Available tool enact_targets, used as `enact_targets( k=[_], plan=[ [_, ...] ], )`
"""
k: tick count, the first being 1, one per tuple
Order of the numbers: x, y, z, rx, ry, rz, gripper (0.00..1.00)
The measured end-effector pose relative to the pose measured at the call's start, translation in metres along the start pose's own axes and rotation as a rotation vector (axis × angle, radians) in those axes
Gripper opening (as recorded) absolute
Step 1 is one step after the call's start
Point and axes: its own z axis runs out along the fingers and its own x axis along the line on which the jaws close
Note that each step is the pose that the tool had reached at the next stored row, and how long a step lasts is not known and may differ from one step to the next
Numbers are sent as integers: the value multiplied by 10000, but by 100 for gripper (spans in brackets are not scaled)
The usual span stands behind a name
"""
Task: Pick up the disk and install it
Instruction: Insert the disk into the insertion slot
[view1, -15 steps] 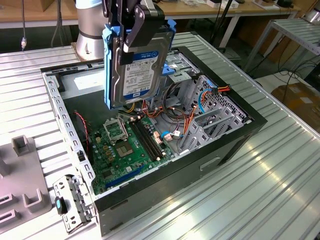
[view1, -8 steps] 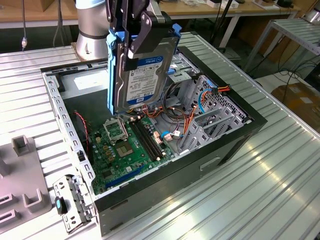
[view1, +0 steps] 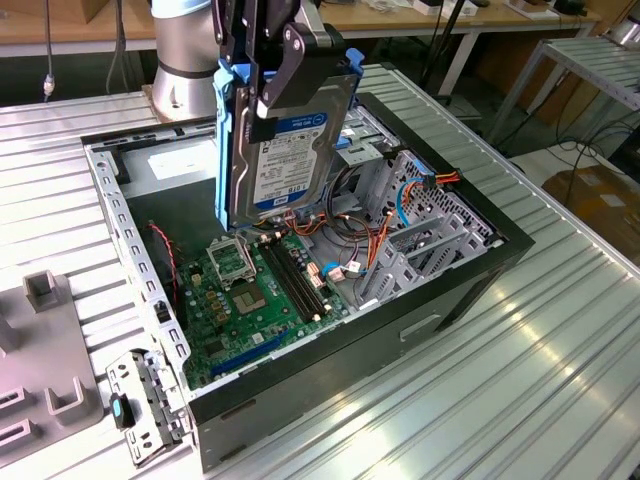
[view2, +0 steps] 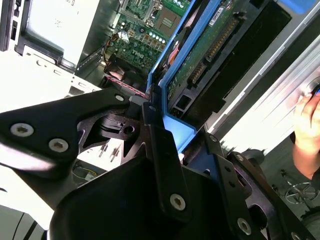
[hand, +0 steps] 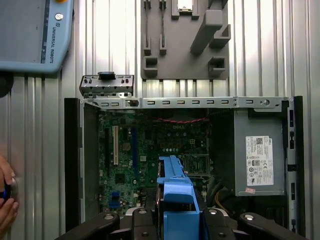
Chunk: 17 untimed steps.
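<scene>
Black fingers (view1: 285, 75) of the gripper (view1: 272, 100) are clamped on the disk (view1: 300, 150), one pressed flat against its labelled face in the exterior view. The disk hangs upright from the arm, its white label with the blue band turned toward the exterior camera and its blue rail frame (view1: 222, 130) running down the edge on the exterior view's left. It is held in the air above the open computer case (view1: 400, 330), over the green motherboard (view1: 240, 300) and apart from it. The metal drive cage (view1: 420, 230) lies toward the exterior view's right, and the grey power supply (hand: 260, 150) with its white sticker sits at one end of the case. In the second wrist view the disk's circuit-board underside (view2: 210, 45) shows beside the blue frame. The case rests on a ribbed metal table (view1: 520, 400), with a grey fixture plate (view1: 40, 380) near one end. A person's hand (hand: 6, 200) rests on the table beside the case.
</scene>
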Motion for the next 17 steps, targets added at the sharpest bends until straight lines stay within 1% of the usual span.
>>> enact_targets(
  k=[6, 10, 14, 17],
  plan=[
    [18, -1, -1, 0, 0, -1, 37],
    [92, -2, -1, 0, -1, -1, 37],
    [123, -4, -1, 1, 0, 0, 37],
    [126, -31, -2, 0, 0, 0, 37]
  ],
)
